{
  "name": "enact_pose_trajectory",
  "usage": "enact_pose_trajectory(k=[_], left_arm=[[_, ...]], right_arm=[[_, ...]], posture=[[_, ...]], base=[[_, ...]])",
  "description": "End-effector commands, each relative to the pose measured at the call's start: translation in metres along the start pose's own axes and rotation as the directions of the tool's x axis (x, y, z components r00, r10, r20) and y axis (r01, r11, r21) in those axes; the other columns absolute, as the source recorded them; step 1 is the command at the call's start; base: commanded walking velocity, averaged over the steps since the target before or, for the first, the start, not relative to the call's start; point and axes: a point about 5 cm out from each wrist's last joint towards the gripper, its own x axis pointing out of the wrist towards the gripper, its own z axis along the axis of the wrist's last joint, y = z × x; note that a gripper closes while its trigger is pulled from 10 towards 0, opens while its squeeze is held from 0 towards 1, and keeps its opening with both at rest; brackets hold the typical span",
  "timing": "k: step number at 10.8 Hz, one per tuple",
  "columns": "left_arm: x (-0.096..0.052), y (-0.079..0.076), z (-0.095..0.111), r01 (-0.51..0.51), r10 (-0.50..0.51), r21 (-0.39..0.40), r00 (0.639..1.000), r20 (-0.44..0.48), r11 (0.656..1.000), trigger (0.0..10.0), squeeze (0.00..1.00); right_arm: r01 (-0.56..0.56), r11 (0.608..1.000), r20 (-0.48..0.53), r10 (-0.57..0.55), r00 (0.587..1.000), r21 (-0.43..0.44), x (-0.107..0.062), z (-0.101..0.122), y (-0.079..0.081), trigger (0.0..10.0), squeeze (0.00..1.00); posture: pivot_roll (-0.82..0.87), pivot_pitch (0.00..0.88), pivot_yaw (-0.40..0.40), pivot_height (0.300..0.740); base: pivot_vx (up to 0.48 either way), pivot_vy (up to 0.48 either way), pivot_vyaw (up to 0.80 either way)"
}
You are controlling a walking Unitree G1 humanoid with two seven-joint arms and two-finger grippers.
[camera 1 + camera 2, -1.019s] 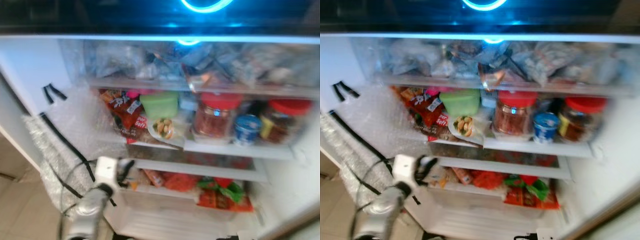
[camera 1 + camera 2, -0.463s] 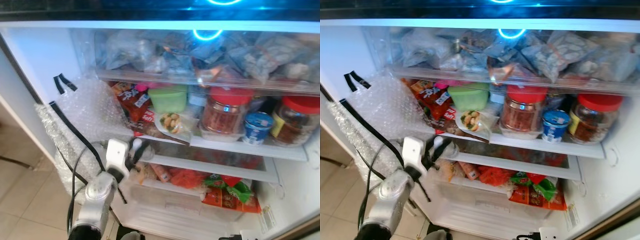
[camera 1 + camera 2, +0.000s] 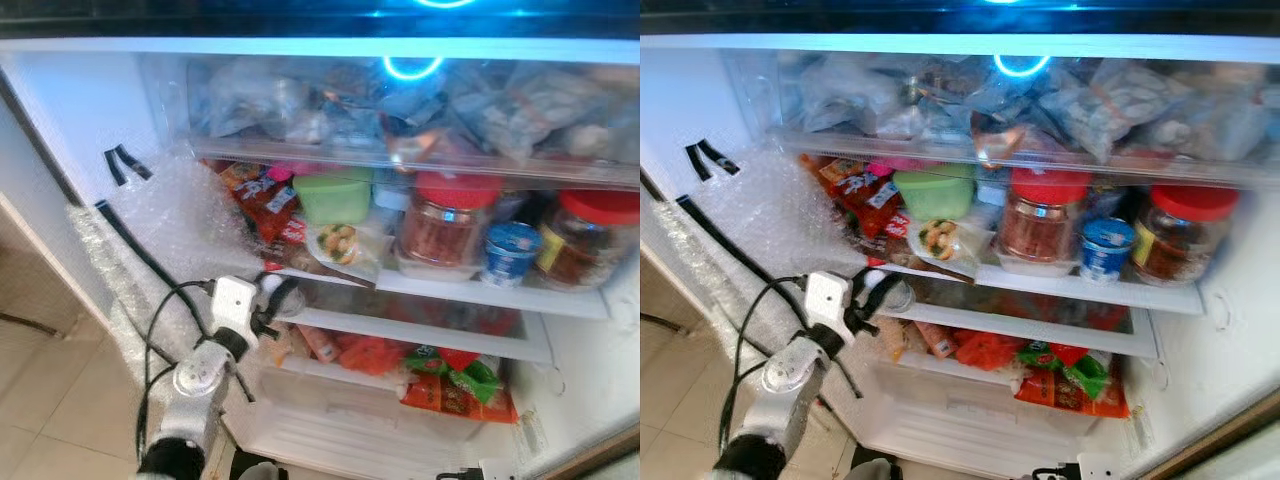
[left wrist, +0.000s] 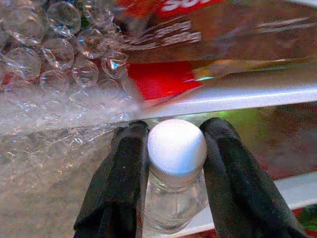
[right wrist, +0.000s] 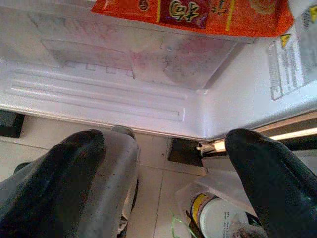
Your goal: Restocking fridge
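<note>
Two black fingers [image 4: 121, 183] of the left gripper [image 4: 176, 148] are clamping a white-capped bottle [image 4: 177, 171] at the fridge's [image 3: 80, 110] left side, just under the middle shelf [image 3: 440, 292]. Right gripper [image 5: 163, 163] is hanging spread wide near the floor [image 5: 148, 168].

Left arm [image 3: 195, 385] reaches forward, jaws clamped on something; right gripper [image 5: 163, 173] hangs low, jaws spread.

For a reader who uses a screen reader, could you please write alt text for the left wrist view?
The left gripper is shut on a clear bottle with a white cap, held just below the white edge of a fridge shelf. Bubble wrap lies beside it, and a red packet rests on the shelf above.
</note>
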Motion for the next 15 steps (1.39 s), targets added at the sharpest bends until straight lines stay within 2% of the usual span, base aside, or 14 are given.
enact_pose_trajectory(k=[1,4,5,7,9,12,13,14,15], left_arm=[[-0.004,0.009,-0.005,-0.039,0.039,0.029,0.999,-0.019,0.999,10.0,0.00],[-0.018,0.014,-0.024,-0.106,0.107,0.007,0.991,-0.081,0.994,10.0,0.00],[-0.030,0.015,-0.040,-0.154,0.147,-0.040,0.979,-0.140,0.987,10.0,0.00],[-0.043,0.012,-0.056,-0.166,0.138,-0.106,0.962,-0.234,0.980,10.0,0.00],[-0.053,0.014,-0.063,-0.190,0.152,-0.125,0.953,-0.261,0.974,10.0,0.00],[-0.055,0.010,-0.067,-0.149,0.102,-0.139,0.948,-0.302,0.979,10.0,0.00],[-0.054,0.006,-0.070,-0.108,0.063,-0.121,0.943,-0.327,0.987,10.0,0.00],[-0.053,0.006,-0.070,-0.108,0.062,-0.117,0.938,-0.341,0.987,10.0,0.00],[-0.047,0.006,-0.068,-0.100,0.054,-0.120,0.938,-0.343,0.988,10.0,0.00]], right_arm=[[-0.023,1.000,-0.188,0.026,0.982,0.017,-0.018,-0.048,0.007,10.0,0.00],[-0.024,1.000,-0.185,0.026,0.982,0.014,-0.018,-0.047,0.006,10.0,0.00],[-0.025,1.000,-0.181,0.028,0.983,0.016,-0.018,-0.047,0.006,10.0,0.00],[-0.025,1.000,-0.181,0.028,0.983,0.016,-0.017,-0.047,0.006,10.0,0.00],[-0.026,1.000,-0.181,0.029,0.983,0.016,-0.017,-0.046,0.007,10.0,0.00],[-0.025,1.000,-0.182,0.028,0.983,0.016,-0.017,-0.047,0.007,10.0,0.00],[-0.025,1.000,-0.182,0.028,0.983,0.017,-0.017,-0.047,0.008,10.0,0.00],[-0.025,1.000,-0.181,0.028,0.983,0.017,-0.017,-0.047,0.008,10.0,0.00],[-0.024,1.000,-0.182,0.027,0.983,0.018,-0.017,-0.047,0.008,10.0,0.00]], posture=[[-0.04,0.048,0.052,0.656],[-0.04,0.050,0.050,0.656],[-0.04,0.052,0.050,0.656],[-0.03,0.051,0.051,0.656],[-0.03,0.049,0.052,0.656],[-0.03,0.045,0.055,0.656],[-0.03,0.046,0.057,0.656],[-0.03,0.046,0.058,0.656],[-0.03,0.045,0.058,0.656]], base=[[0.000,0.000,0.00],[0.000,0.000,0.00],[0.000,0.000,0.00],[0.000,0.000,0.00],[0.000,0.000,0.00],[0.000,0.000,0.00],[0.000,0.000,0.00],[0.000,0.000,0.00],[0.000,0.000,0.00]])
